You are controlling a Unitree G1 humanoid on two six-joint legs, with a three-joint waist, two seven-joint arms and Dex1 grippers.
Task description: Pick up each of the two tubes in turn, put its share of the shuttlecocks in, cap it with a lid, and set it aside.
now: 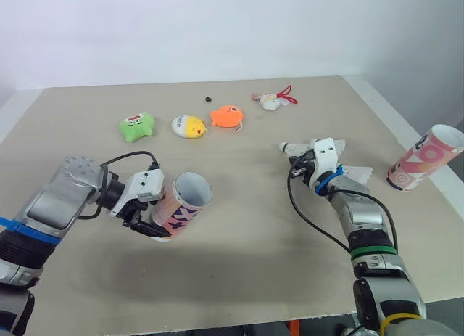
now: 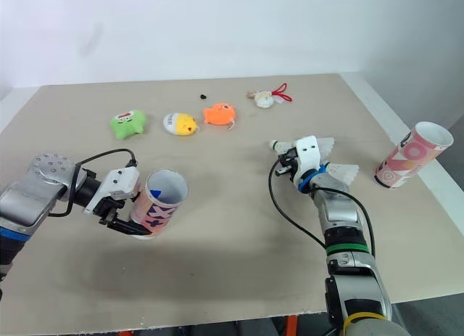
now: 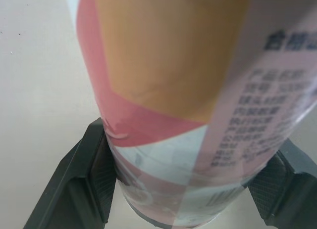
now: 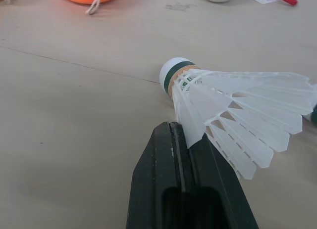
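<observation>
My left gripper point(image 1: 150, 218) is shut on a pink, white and blue patterned tube point(image 1: 183, 202), held tilted just above the table with its open mouth facing up and to the right. In the left wrist view both black fingers point(image 3: 86, 182) press the tube point(image 3: 173, 90) near its base. My right gripper point(image 1: 301, 164) is shut on the feather skirt of a white shuttlecock point(image 4: 223, 105), whose cork point(image 1: 284, 146) points left. Another shuttlecock point(image 1: 357, 174) lies on the table just right of that hand. A second pink tube point(image 1: 425, 157) stands at the table's right edge.
Along the far side of the table point(image 1: 239, 278) lie a green toy point(image 1: 136, 125), a yellow-and-white toy point(image 1: 189, 125), an orange toy point(image 1: 226, 117) and a white toy with a red cord point(image 1: 272, 100). A small black object point(image 1: 208, 99) sits beyond them.
</observation>
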